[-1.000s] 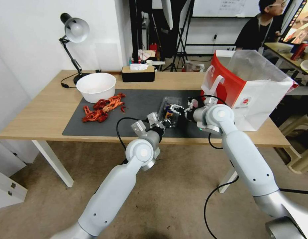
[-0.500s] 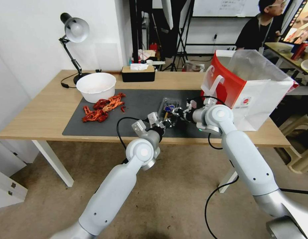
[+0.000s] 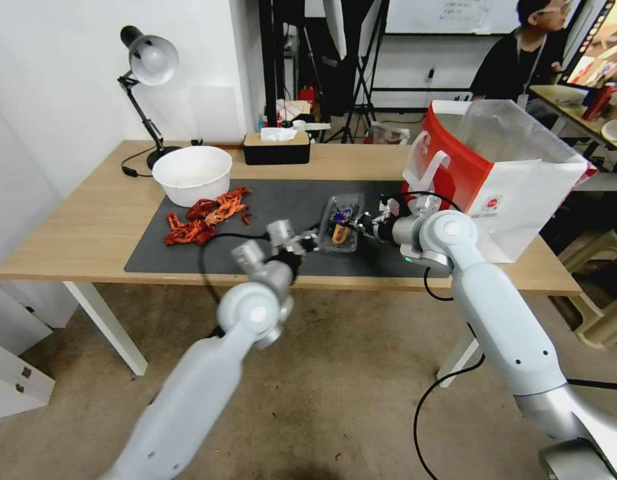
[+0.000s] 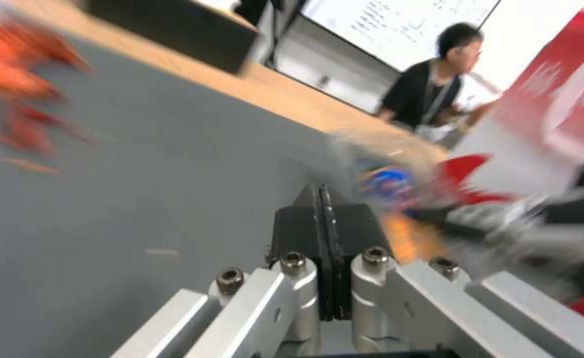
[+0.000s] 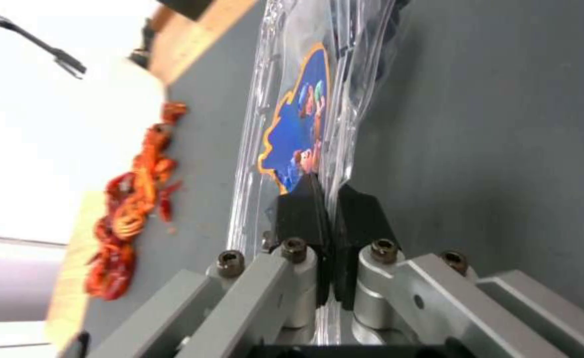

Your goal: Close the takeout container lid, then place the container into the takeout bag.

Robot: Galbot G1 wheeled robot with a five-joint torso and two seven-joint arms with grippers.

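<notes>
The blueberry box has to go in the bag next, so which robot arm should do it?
Probably the right: its end effector is shut on the takeout container, beside the takeout bag. The left end effector is shut, holding nothing.

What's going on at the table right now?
The right end effector is pinched on the edge of the clear takeout container, which lies on the grey mat with its lid looking folded shut. The left end effector, fingers together and holding nothing, hovers near the container above the mat. The takeout bag stands open at the table's right end; the container isn't in it yet.
</notes>
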